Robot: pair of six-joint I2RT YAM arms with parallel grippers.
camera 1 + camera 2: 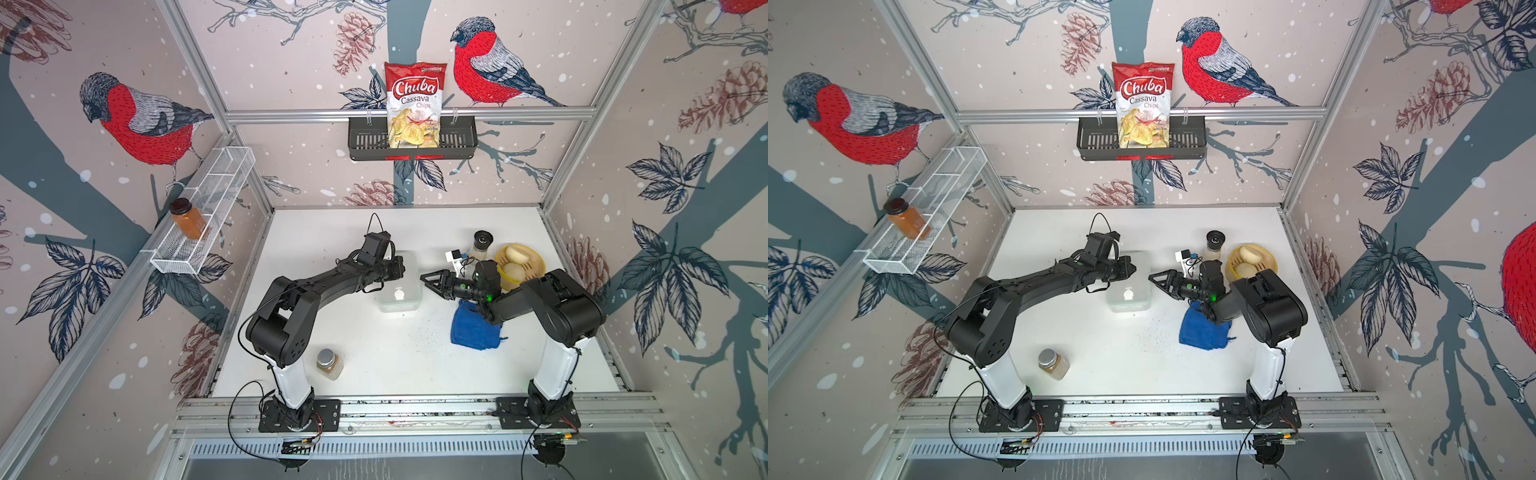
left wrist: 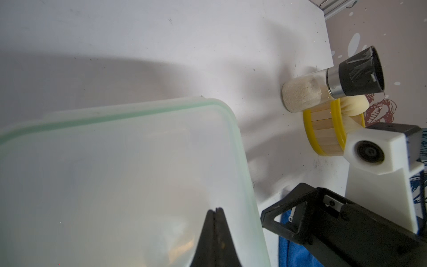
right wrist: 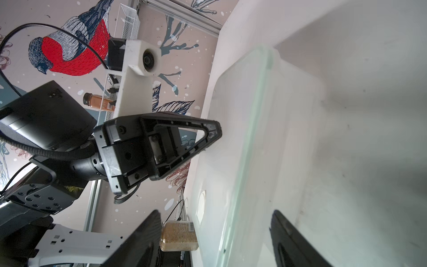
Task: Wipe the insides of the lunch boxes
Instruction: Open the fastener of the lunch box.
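Lengthwise, the lunch box runs toward the back wall.

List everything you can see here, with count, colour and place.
Translucent whitish plastic lunch box, lid on: one, table centre.
Blue cloth: one, table, right of the box.
Round yellow steamer basket: one, back right, holding two cream buns.
Glass grinder with black cap: one, beside the basket.
Clear spice jar with silver lid: one, front left.
Orange spice jar with dark lid: one, white wire shelf, left wall.
Red-and-white chips bag: one, black basket, back wall.
Left gripper: one, black, jaws shut over the box lid.
Right gripper: one, black, jaws open beside the box.
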